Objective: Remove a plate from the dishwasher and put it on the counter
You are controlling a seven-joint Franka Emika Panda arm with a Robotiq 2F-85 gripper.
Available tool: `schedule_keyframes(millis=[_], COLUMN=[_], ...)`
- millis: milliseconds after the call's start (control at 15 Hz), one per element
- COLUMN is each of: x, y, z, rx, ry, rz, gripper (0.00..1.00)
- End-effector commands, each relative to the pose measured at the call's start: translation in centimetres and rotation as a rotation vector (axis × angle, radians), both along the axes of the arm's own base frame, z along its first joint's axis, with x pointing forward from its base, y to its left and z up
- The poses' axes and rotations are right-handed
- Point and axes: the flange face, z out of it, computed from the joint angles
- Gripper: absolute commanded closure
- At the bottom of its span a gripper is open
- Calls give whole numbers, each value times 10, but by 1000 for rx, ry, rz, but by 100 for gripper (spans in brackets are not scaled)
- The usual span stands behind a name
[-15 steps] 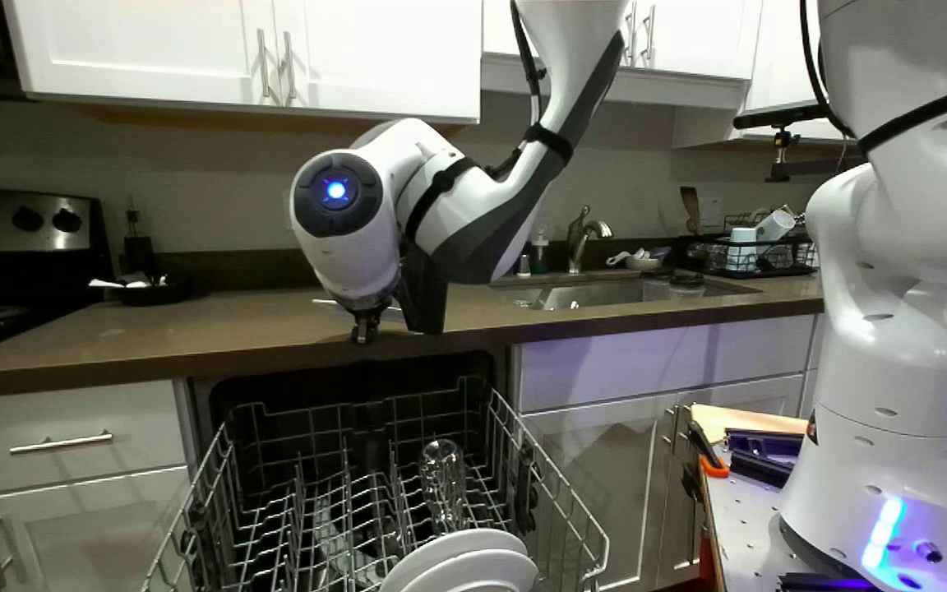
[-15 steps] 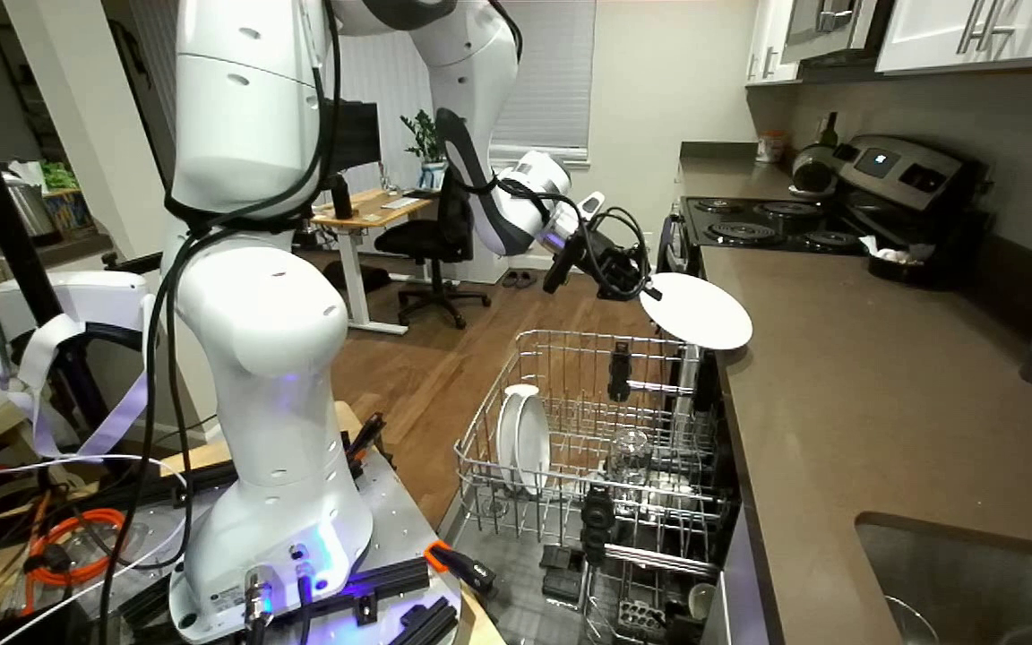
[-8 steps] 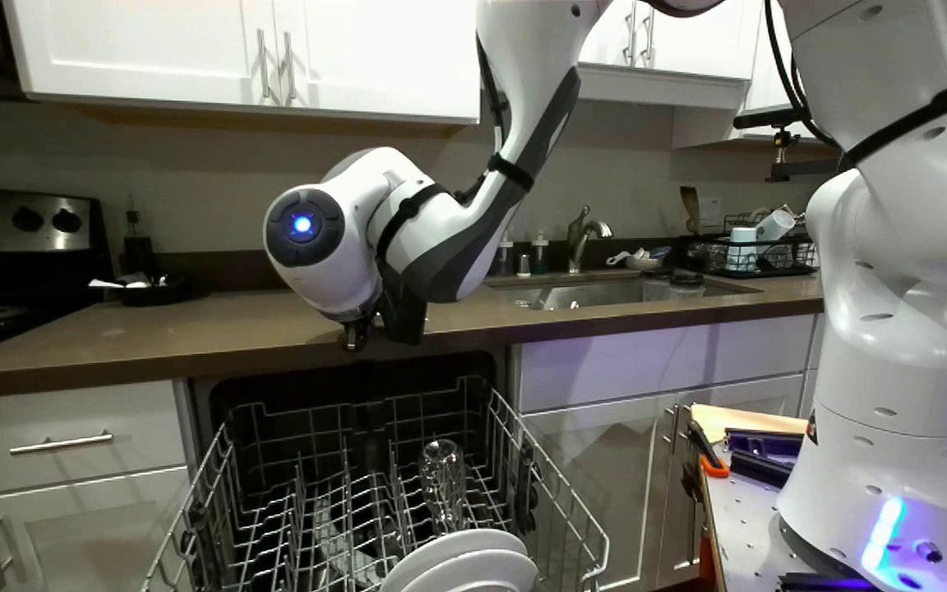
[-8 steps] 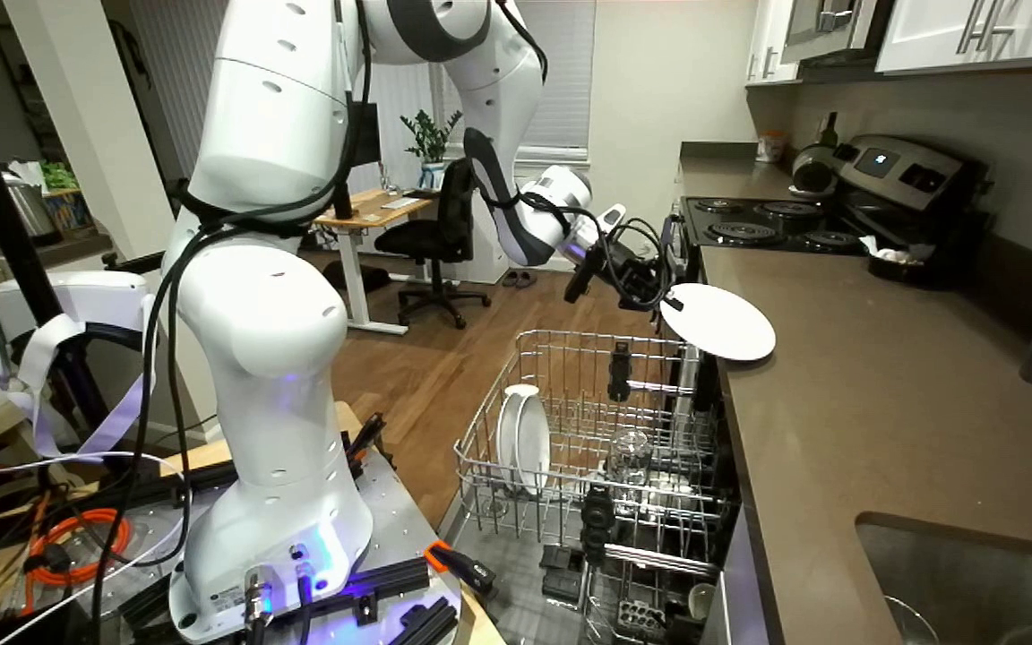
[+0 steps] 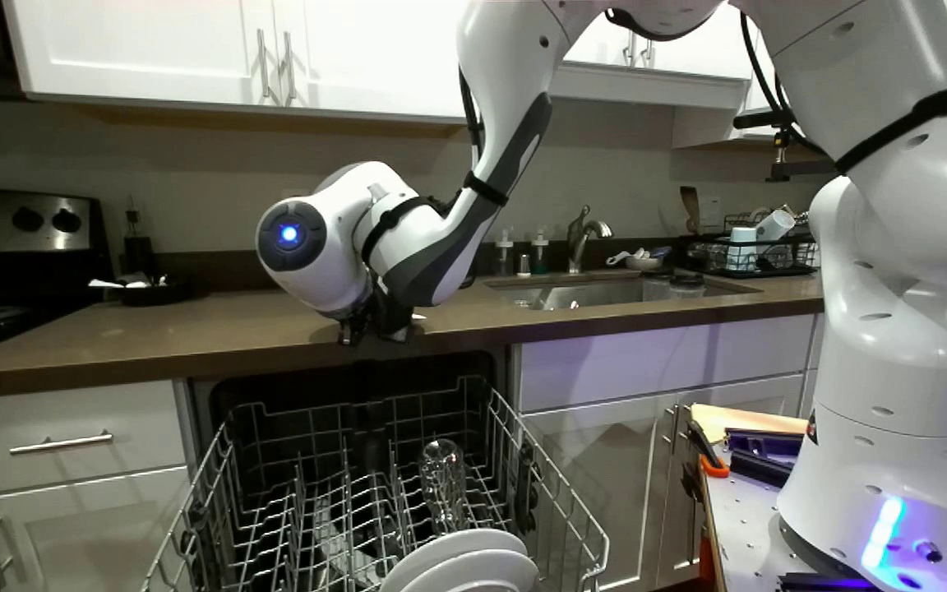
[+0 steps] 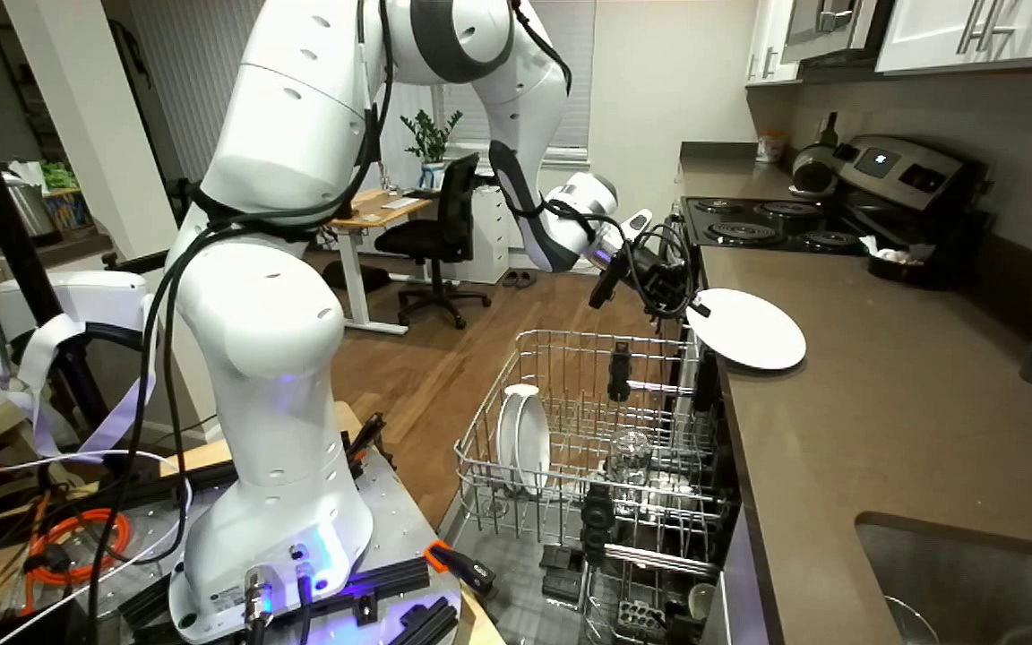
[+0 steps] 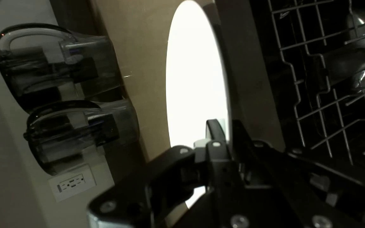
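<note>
Mostly hidden by my wrist [image 5: 317,263], my gripper [image 5: 365,319] shows against the edge of the counter [image 5: 210,329]; below, white plates [image 5: 461,567] and a clear glass [image 5: 442,485] stand in the dishwasher [image 5: 293,385].

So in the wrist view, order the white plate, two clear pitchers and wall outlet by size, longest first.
1. White plate, though nearness to the camera may help.
2. Upper pitcher and lower pitcher: too alike to rank.
3. Wall outlet.

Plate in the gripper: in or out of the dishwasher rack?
Out. In an exterior view the gripper holds the plate by its rim over the front edge of the counter, apart from the dishwasher rack.
</note>
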Motion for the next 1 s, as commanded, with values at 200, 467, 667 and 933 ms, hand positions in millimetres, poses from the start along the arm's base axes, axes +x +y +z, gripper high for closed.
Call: schedule_keyframes(millis=[200,467,667,933], x=[36,47,51,54], y=[-32,-40,-39,-38], z=[-7,-11,-14,-19], rx=[41,63,85,97], ry=[18,42,69,96], rz=[-35,-41,-45,-50], gripper=[93,93,92,93])
